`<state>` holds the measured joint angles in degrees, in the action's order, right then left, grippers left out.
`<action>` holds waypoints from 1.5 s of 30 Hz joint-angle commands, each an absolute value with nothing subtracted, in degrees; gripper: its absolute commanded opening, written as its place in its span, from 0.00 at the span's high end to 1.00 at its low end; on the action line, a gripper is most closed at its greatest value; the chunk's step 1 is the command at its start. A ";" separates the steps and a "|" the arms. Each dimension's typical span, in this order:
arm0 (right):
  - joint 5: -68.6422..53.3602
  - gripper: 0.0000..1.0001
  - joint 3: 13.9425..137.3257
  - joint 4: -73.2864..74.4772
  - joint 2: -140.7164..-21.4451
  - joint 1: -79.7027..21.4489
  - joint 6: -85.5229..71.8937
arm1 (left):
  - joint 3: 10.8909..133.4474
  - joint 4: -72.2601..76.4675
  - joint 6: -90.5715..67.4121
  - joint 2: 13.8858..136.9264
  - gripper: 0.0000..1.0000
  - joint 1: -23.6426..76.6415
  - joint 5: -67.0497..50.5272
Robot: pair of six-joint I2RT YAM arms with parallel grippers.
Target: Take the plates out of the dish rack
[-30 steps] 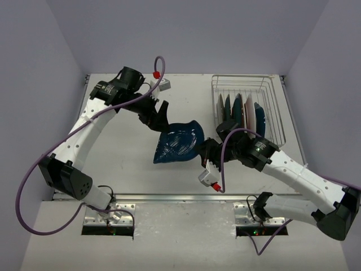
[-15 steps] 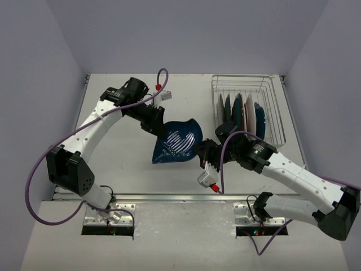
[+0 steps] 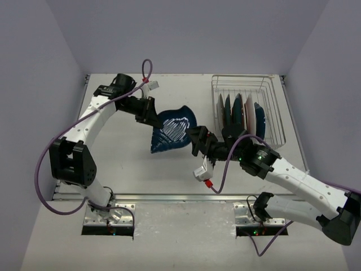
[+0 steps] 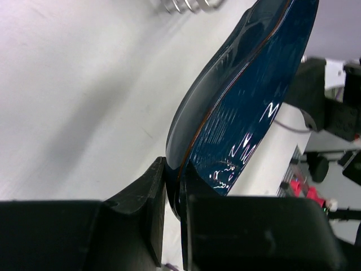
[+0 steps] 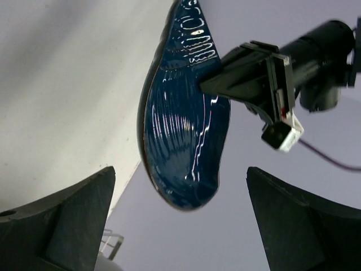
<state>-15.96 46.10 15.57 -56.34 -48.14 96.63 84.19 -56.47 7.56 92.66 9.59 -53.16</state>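
The dark blue leaf-shaped dish [image 3: 171, 130] hangs tilted above the table, left of the dish rack [image 3: 276, 116]. My left gripper [image 3: 153, 119] is shut on its upper-left rim; in the left wrist view both fingers pinch the dish [image 4: 248, 107] edge at the left gripper [image 4: 172, 195]. My right gripper [image 3: 196, 141] stands open just right of the dish, not touching it. In the right wrist view the dish [image 5: 183, 141] hangs ahead of the right gripper [image 5: 180, 226], apart from both fingers. Several plates [image 3: 240, 110] stand upright in the rack.
The rack sits at the table's back right corner, near the right edge [image 3: 293, 118]. A purple cable [image 3: 42, 164] loops off the left arm. The right arm's cable [image 3: 223, 169] and a red-tipped connector [image 3: 204, 178] hang near the table's front.
The left gripper has shut on the dish's rim. The right gripper has let go, opened wide and risen slightly. The dish has shifted slightly up and left with the left arm.
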 commanded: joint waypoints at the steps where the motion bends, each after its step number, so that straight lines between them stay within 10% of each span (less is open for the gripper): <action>1: -2.55 0.01 44.77 9.20 -54.10 -47.99 82.37 | 90.96 -39.58 -4.61 97.53 1.00 2.80 -57.01; 14: 10.55 0.01 50.94 32.82 -48.54 -33.23 33.11 | 111.90 -22.25 -13.42 127.65 1.00 1.63 -26.28; 31: -0.01 0.01 61.97 51.08 -47.02 -1.36 -5.56 | 118.83 -17.14 -21.27 147.21 0.99 0.00 -32.25; 45: -16.86 0.16 67.98 49.87 -62.66 11.08 -8.57 | 114.33 -16.82 -25.81 142.66 0.43 -3.45 -33.47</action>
<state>-11.19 62.18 52.69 -60.30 10.32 -9.11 116.57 -15.88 -26.73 144.97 -2.06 -34.77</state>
